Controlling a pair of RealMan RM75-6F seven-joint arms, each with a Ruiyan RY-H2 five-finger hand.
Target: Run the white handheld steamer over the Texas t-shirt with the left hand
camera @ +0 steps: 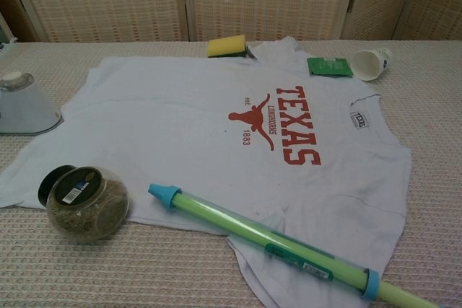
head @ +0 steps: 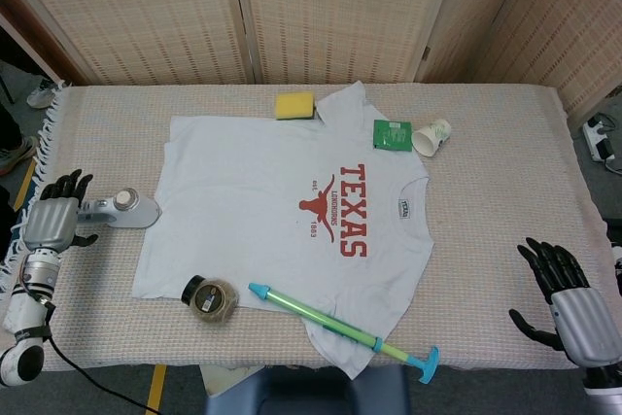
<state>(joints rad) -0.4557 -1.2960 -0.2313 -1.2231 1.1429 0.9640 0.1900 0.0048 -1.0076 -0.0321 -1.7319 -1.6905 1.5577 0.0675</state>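
The pale Texas t-shirt [head: 262, 191] [camera: 180, 120] lies flat in the middle of the table. The white handheld steamer [head: 129, 207] [camera: 22, 106] stands on the cloth just off the shirt's left edge, its handle pointing left. In the head view my left hand [head: 53, 219] is beside the end of that handle with its fingers spread, holding nothing. My right hand [head: 571, 306] hovers at the table's front right corner, fingers apart and empty. Neither hand shows in the chest view.
A yellow sponge [head: 294, 105] [camera: 227, 45] lies at the shirt's far edge. A green packet [head: 392, 133] and a tipped paper cup [head: 431, 135] are at the back right. A jar [head: 211, 299] [camera: 86, 203] and a long green tube [head: 340, 329] [camera: 274, 239] lie on the shirt's near edge.
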